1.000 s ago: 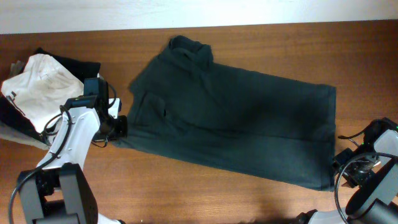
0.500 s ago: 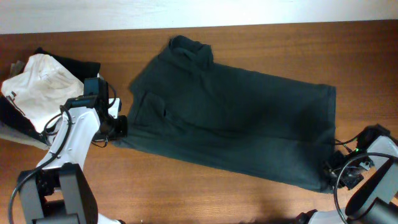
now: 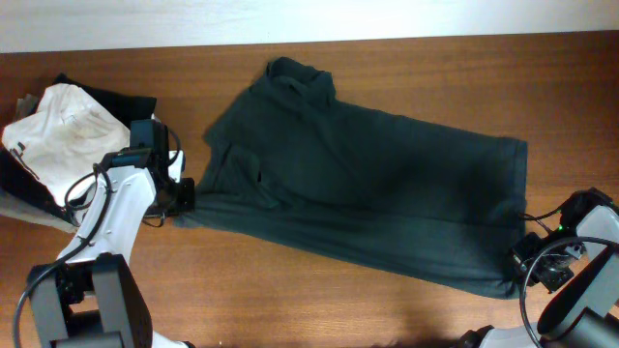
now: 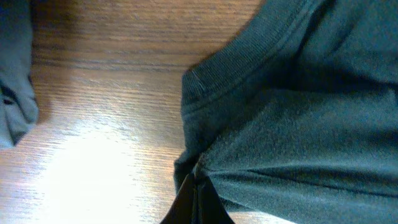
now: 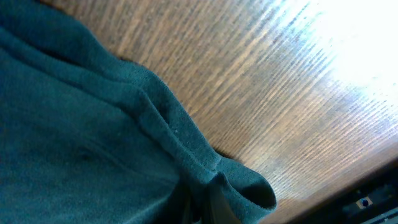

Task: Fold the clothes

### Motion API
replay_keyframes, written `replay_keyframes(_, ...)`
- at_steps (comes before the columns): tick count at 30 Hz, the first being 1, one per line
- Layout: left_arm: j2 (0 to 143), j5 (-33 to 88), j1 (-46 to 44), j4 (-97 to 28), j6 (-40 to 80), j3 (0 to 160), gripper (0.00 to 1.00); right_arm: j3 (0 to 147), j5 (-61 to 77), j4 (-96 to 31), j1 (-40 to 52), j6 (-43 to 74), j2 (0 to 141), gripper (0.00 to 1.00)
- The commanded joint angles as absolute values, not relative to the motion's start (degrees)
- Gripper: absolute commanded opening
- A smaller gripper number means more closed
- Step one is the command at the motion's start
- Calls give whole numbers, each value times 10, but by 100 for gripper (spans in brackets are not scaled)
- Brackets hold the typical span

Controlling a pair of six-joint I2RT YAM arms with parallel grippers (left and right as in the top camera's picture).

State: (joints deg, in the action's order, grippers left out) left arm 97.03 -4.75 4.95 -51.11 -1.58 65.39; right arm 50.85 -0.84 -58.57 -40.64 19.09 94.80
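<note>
A dark green garment (image 3: 358,198) lies spread across the wooden table, collar end at the left. My left gripper (image 3: 186,196) is shut on its left lower corner; the left wrist view shows the jaws (image 4: 194,186) pinching the ribbed hem (image 4: 249,68). My right gripper (image 3: 527,263) is shut on the garment's lower right corner; the right wrist view shows the fingers (image 5: 202,199) clamped on a folded bit of hem (image 5: 186,146).
A pile of white and black clothes (image 3: 63,130) sits at the left edge, beside my left arm. Bare wooden table (image 3: 290,300) runs along the front. A white wall edge (image 3: 309,19) lies at the back.
The right gripper closed on the lower right corner and pulled it slightly right; the garment stretched and shifted a little to the right. The left gripper kept its hold.
</note>
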Motion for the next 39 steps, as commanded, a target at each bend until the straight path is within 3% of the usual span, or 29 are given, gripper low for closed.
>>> replay_keyframes(1,972,-86,61,-501,-20,661,23,520,-52,-584,-409,205,950,4)
replay_keyframes(2,972,-82,61,-498,-20,661,29,520,-52,-584,-409,205,950,4)
replay_keyframes(3,972,-75,61,-496,-20,661,42,520,-52,-585,-409,205,950,5)
replay_keyframes(4,972,-72,61,-495,-20,661,48,520,-52,-585,-409,205,950,11)
replay_keyframes(7,972,-70,61,-495,-20,661,52,521,-46,-585,-409,205,950,26)
replay_keyframes(19,972,194,26,-487,-158,751,52,643,47,-661,-409,161,845,33)
replay_keyframes(26,1005,208,-72,-411,-160,753,54,652,231,-651,-408,62,805,36)
replay_keyframes(34,1095,199,-143,-378,-164,753,53,652,234,-652,-408,62,805,37)
replay_keyframes(37,1097,196,-150,-379,-164,753,39,652,234,-652,-408,62,805,37)
replay_keyframes(39,1097,182,-154,-393,-164,753,38,652,234,-652,-408,62,805,37)
